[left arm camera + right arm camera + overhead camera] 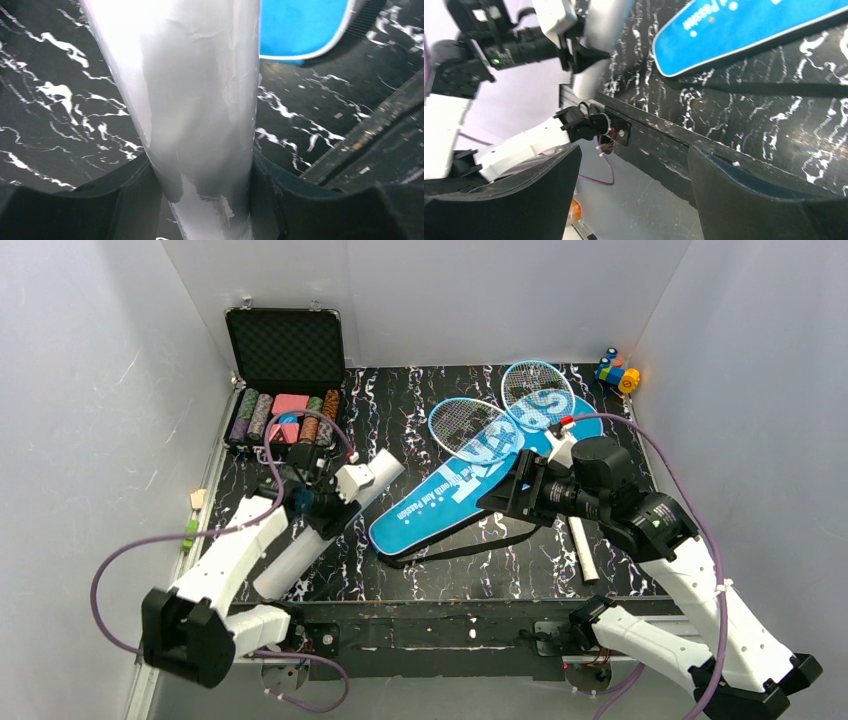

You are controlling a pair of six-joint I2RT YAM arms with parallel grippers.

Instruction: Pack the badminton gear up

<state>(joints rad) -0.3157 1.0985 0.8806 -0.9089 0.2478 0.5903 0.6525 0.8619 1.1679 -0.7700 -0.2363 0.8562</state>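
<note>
My left gripper (322,510) is clamped round the long white tube (288,568), roughly at its middle. The tube slants across the left of the black marbled table (400,400), with its lower end near the front edge. I judge it light, stiff and hollow. Its skin is smooth, so it could slide or dent under a hard squeeze, and a moderate hold near the middle seems best to keep it from tipping.

Just beside it to the right lies the blue racket-shaped fabric bag (440,505) with its black strap (450,555) trailing in front. It looks soft and floppy, so I would pinch it at the rim of its opening rather than on the flat.

Two blue-framed rackets (468,425) (537,388) have their heads showing at the bag's far end. They are light, but the strings are delicate, so I would take them by the shaft or handle.

My right gripper (634,165) hangs over the bag's near side, jaws wide apart and holding nothing.
</note>
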